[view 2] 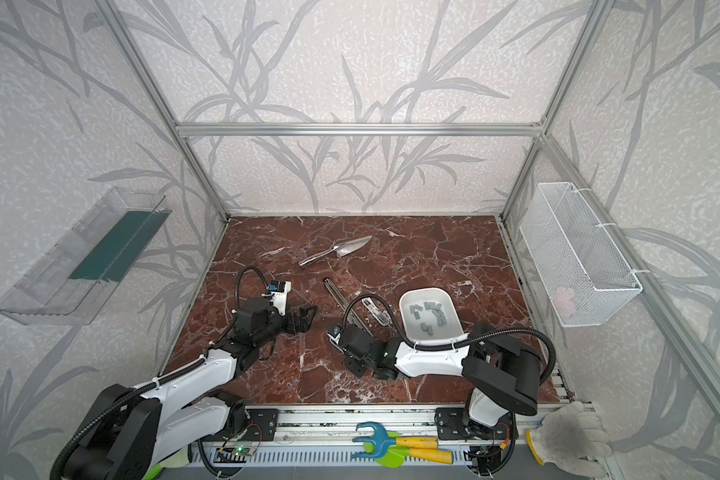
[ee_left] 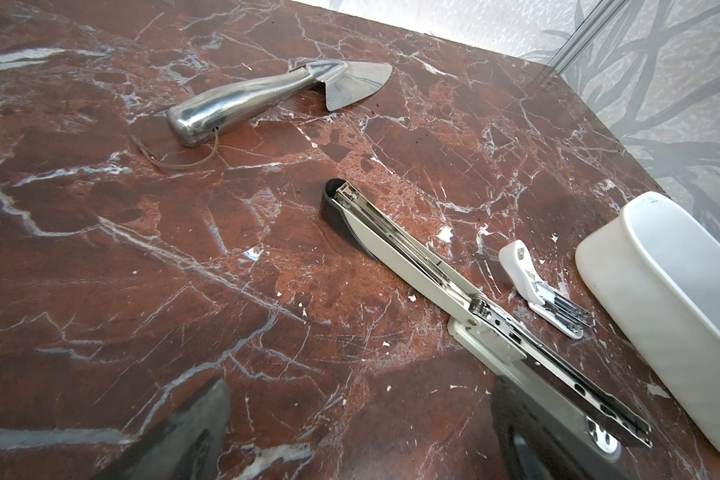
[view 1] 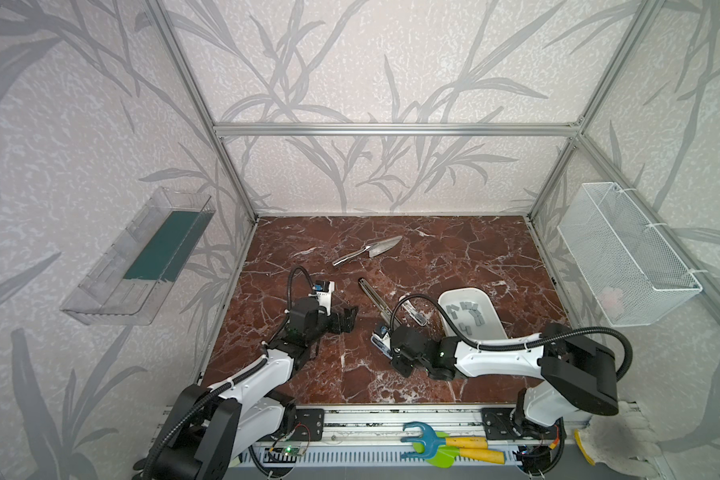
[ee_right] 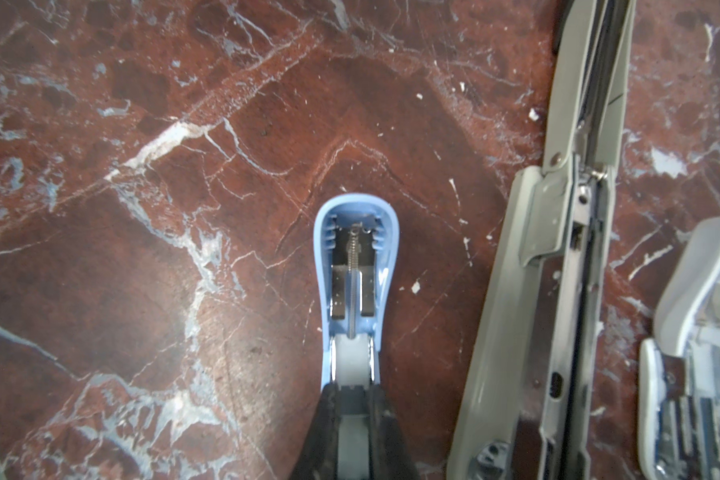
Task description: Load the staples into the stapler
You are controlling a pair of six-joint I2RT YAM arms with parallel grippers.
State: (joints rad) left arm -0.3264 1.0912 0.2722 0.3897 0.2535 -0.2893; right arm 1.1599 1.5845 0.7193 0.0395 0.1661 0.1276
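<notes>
Staples (view 1: 468,316) loose in a white tub (view 1: 489,305) at the near right of the table (view 1: 433,249), apart from both grippers; short grey strips lying flat at mixed angles, no shared direction. Right arm crossing the tub's near end in both top views.

Near the tub's left side, a small white stapler (view 1: 414,311), hinged open. Next left, a long grey stapler (view 1: 373,297), opened flat, long axis slanting from far left to near right.

Beside its near end, the blue stapler (ee_right: 352,266), pinched between the closed fingers of the right gripper (ee_right: 352,390), lid stretched straight out from the fingertips, spring side up (on the table or just off it: cannot tell).

Left gripper (view 1: 350,318) left of the long stapler, jaws wide apart, holding nothing.

Farther back, a metal trowel (view 1: 368,251).

On the side walls, a clear tray (view 1: 100,299) holding a green sheet (view 1: 163,245), and a wire basket (view 1: 641,266), contents too blurred to name.
</notes>
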